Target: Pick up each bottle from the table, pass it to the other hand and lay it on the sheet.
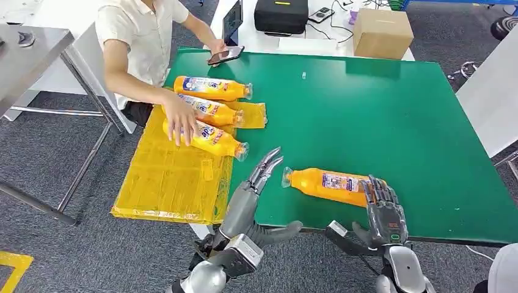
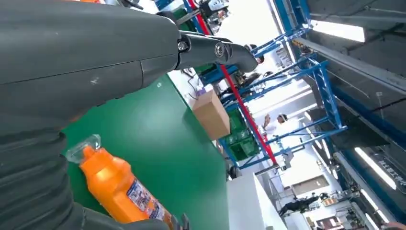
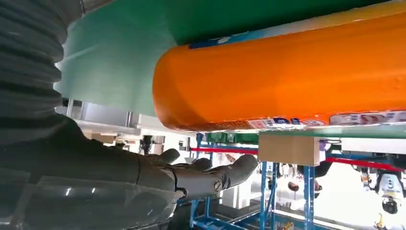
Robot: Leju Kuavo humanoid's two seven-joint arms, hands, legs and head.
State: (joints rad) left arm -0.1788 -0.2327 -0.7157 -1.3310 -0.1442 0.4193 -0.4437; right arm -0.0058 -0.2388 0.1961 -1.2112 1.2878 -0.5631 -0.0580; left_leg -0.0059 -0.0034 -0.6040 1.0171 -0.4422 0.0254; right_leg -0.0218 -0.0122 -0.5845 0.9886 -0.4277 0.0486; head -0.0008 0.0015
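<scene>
One bottle near table edge, right hand open at its base

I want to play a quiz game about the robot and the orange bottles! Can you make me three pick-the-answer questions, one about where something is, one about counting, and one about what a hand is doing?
1. Where is the lone bottle lying?
A. On the green table
B. On the floor
C. On the cardboard box

2. How many bottles lie by the yellow sheet, next to the person?
A. One
B. Three
C. Five

3. What is the robot's left hand doing?
A. Holding a bottle
B. Holding a phone
C. Holding nothing, fingers stretched out

Answers:
1. A, it lies on its side on the green table with the right hand at its base.
2. B, three orange bottles lie side by side there.
3. C, its fingers point toward the bottle's cap with nothing in them.
</scene>
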